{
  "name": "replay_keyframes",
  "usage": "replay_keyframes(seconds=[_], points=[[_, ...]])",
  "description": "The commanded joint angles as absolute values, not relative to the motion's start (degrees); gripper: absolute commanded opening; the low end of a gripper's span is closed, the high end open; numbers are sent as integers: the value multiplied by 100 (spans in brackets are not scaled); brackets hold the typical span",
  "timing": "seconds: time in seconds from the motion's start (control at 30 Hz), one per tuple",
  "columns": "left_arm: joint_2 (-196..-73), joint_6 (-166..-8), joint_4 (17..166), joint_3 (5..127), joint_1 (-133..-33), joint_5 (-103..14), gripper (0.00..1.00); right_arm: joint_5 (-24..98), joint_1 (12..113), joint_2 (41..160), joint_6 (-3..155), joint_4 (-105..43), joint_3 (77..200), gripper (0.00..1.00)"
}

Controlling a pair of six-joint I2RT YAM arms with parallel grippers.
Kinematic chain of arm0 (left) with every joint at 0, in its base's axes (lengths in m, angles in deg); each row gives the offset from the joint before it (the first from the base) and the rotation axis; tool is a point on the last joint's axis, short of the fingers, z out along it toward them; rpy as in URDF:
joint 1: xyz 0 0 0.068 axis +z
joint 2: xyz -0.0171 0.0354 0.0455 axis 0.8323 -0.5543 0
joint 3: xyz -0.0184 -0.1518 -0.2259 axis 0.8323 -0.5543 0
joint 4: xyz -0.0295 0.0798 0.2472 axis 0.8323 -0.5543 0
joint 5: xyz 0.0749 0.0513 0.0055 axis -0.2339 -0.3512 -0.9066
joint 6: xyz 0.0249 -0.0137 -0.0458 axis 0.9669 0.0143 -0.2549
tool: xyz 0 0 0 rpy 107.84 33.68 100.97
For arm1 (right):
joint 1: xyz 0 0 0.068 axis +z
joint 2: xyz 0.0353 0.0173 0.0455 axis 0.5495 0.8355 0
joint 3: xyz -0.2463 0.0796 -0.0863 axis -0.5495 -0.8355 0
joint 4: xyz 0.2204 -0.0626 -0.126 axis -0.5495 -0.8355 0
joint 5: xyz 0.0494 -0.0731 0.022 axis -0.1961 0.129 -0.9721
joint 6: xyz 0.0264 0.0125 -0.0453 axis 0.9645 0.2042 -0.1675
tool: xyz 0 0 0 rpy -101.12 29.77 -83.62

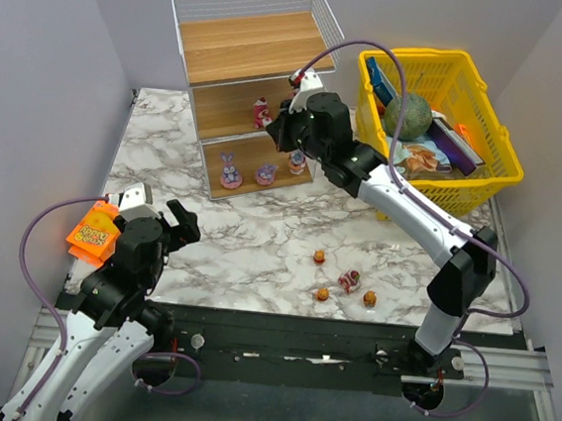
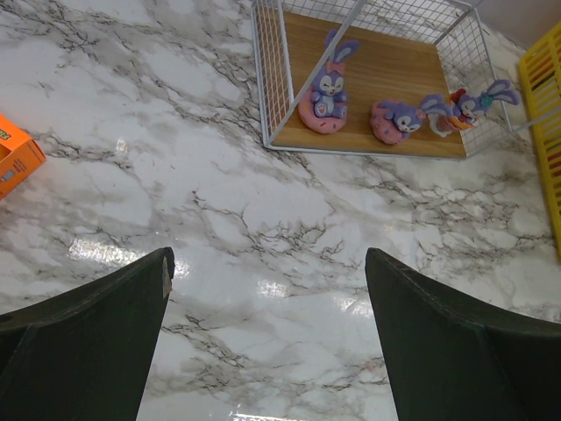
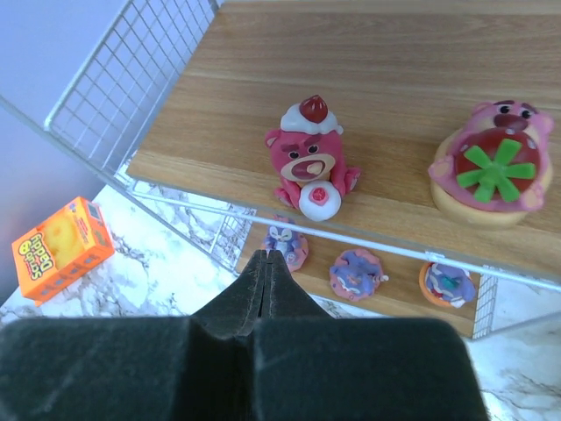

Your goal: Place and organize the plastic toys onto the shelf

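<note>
Right pincer together, empty, before shelf middle board. Red-pink bear there, upright, facing out. Left pincer apart. Loose toys on counter before shelf, facing unreadable.

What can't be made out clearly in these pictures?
Top view: the right arm hides part of the shelf's middle board.
Top view: the four loose toys on the table are too small to identify.
Left wrist view: the shelf's wire crosses the rightmost bunny toy, shape unclear.

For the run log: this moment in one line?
right gripper shut, empty, at shelf | left gripper open, over table | shelved toys: five | loose toys: four
</note>
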State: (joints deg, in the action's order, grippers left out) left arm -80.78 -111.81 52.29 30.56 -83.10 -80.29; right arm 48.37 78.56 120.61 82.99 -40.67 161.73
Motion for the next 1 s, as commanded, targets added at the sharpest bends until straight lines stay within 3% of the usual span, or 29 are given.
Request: replay_keyframes(seconds=[0.0, 0.97], points=[[-8091, -11191, 5223, 3122, -8341, -8139, 99, 4474, 7798, 12392, 8422, -4317, 16485, 1], [-8073, -11235, 5170, 3122, -8341, -8306, 99, 4623, 7728, 13262, 8264, -4177, 17232, 1]])
